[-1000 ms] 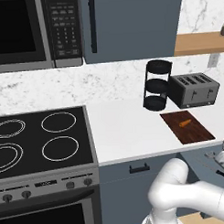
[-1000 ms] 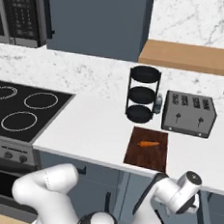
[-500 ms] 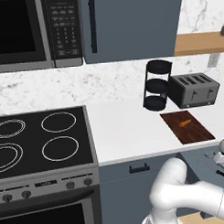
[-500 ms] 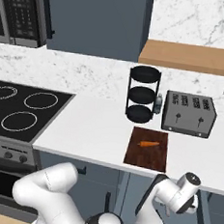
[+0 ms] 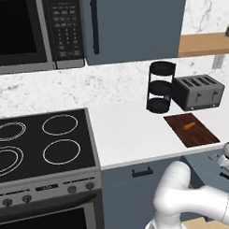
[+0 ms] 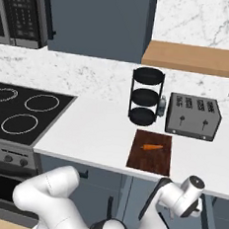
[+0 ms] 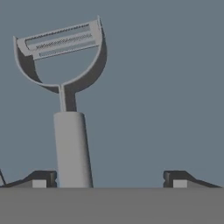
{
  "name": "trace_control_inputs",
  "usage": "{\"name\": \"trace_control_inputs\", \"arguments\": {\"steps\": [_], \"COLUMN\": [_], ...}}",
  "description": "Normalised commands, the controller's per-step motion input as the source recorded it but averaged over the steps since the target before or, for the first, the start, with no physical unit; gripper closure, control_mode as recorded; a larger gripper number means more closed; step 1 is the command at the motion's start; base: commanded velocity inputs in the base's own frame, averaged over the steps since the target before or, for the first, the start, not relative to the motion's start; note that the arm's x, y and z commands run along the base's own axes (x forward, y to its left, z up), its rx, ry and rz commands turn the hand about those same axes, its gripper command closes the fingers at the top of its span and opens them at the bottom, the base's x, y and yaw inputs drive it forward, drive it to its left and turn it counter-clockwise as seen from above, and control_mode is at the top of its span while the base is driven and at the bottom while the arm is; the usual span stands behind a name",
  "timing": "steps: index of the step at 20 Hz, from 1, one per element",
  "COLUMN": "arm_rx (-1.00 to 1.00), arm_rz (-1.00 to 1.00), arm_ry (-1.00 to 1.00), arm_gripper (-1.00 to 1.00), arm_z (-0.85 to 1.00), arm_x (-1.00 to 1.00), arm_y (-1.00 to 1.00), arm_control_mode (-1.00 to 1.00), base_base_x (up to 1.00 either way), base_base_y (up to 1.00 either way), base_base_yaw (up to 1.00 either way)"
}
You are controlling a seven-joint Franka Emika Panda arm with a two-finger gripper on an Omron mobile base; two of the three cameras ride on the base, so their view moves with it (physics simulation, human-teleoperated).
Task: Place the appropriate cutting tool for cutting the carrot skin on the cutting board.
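We are at the pick-up step — our gripper [image 7: 109, 177] hangs spread over the peeler [image 7: 65, 100], one fingertip just beside its handle — so next we centre, pinch, and carry it to the cutting board [image 6: 151, 152] on the table [image 6: 94, 134], where the carrot [image 6: 151, 147] lies.
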Motion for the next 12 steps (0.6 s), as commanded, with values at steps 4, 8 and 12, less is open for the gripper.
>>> {"name": "trace_control_inputs", "arguments": {"steps": [4, 8, 12], "arm_rx": [0.0, 0.0, 0.0], "arm_rz": [0.0, 0.0, -0.01], "arm_ry": [0.0, -0.03, -0.04], "arm_gripper": [-1.0, 1.0, 1.0], "arm_z": [-0.36, -0.58, -0.53], "arm_x": [-0.28, -0.61, -0.43], "arm_y": [0.0, 0.14, 0.13], "arm_control_mode": [-1.0, -1.0, -1.0], "base_base_x": [0.0, 0.0, 0.0], "base_base_y": [0.0, 0.0, 0.0], "base_base_yaw": [0.0, 0.0, 0.0]}}
